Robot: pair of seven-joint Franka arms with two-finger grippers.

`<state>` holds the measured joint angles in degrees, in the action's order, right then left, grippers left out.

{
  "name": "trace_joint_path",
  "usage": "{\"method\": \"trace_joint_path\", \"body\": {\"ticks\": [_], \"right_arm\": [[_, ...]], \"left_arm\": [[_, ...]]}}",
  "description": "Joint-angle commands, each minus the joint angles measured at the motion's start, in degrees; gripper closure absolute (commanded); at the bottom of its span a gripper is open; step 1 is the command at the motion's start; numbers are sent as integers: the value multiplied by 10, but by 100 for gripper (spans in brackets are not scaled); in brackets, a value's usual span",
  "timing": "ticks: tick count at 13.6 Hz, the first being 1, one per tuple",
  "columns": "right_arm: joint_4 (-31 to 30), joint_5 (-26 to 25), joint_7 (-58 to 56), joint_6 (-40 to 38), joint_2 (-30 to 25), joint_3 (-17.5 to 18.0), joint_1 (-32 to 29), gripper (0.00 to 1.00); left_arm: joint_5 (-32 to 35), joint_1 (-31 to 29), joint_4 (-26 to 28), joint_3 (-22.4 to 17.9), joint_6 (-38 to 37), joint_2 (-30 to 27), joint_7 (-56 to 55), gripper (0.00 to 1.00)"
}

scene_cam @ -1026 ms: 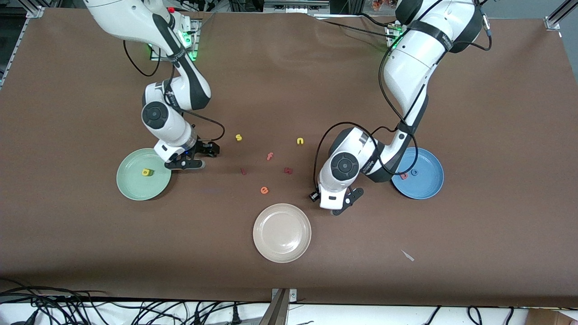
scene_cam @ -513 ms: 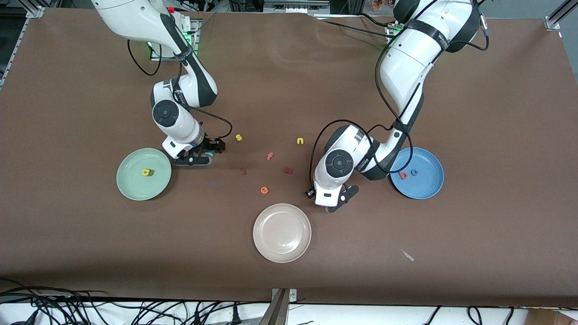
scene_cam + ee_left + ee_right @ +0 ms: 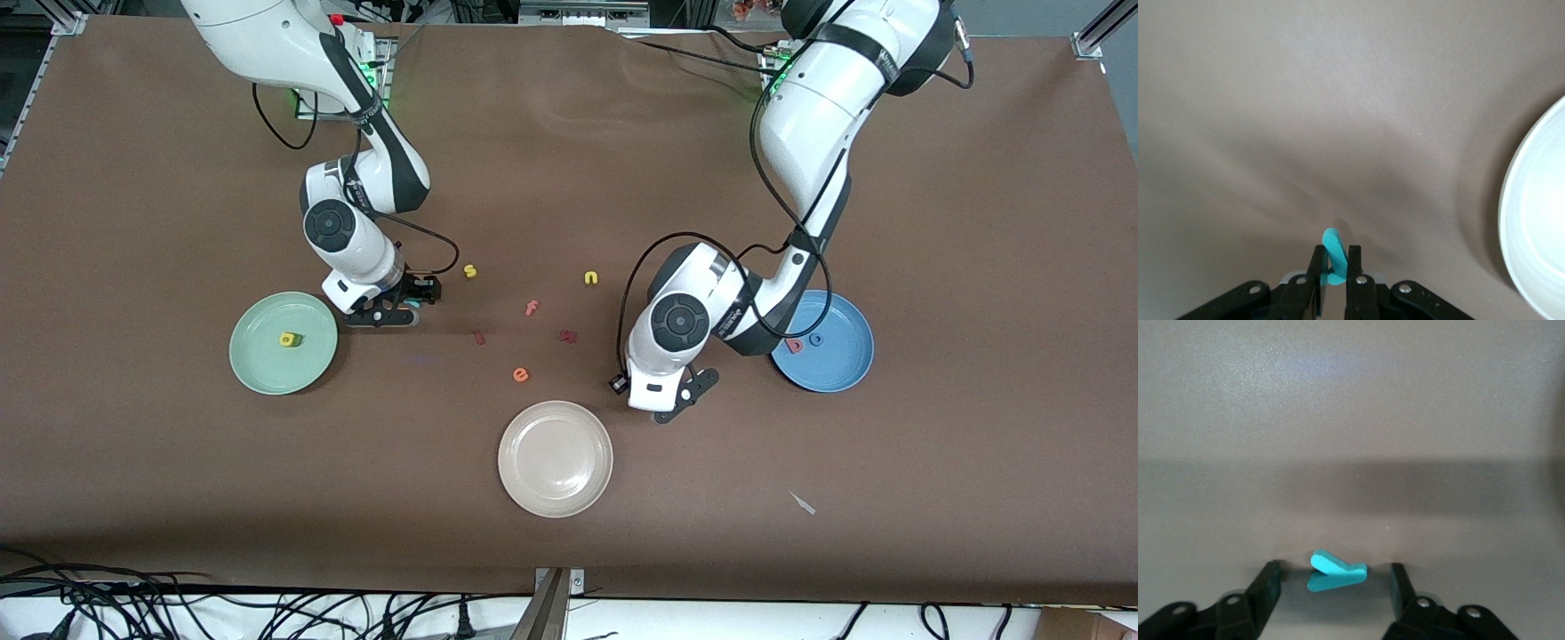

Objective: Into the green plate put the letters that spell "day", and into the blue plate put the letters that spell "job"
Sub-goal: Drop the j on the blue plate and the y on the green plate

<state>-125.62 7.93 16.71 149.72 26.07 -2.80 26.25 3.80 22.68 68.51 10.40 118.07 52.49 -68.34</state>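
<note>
Meanwhile left end effector [image 3: 1333, 277] pinches teal j [image 3: 1334, 257]; right end effector [image 3: 1335, 587], spread, straddles teal y [image 3: 1337, 570].

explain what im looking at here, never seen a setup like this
Two white robot arms stand at a brown table, each ending in a two-fingered claw. The wide picture comes from a high camera facing them. The other two come from small cameras on each arm's wrist, looking down past the fingers.

Toy letters and three plates lie on the table. The green plate holds a yellow a and the blue plate a red b and a blue o. The white plate holds nothing. Loose between them: s, n, f, e and two dark red letters.

The left claw is shut on a teal letter, close to the table beside the white plate. The right claw, near the green plate, is open around another teal letter lying on the table.
</note>
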Motion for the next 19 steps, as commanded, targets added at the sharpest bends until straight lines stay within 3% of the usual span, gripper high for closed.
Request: {"method": "trace_joint_path", "body": {"ticks": [1,7,9,12,16,19], "right_arm": [[-6,2,6,10,-1,0,4,45],[-6,2,6,10,3,0,4,65],[3,2,3,6,2,0,4,72],[54,1,-7,-76,-4,-12,2,74],[145,-12,-88,-214,-4,-70,2,74],[156,-55,-154,-234,-4,-118,1,74]], "left_arm": [[-2,-30,8,-2,-43,-33,94,100],[-2,-124,16,-3,-77,-40,335,100],[-2,-147,19,-2,-127,-53,378,100],[-1,-188,102,1,-144,-116,474,100],[1,-256,213,1,-132,-181,620,100],[50,-272,288,2,-48,-187,647,100]]}}
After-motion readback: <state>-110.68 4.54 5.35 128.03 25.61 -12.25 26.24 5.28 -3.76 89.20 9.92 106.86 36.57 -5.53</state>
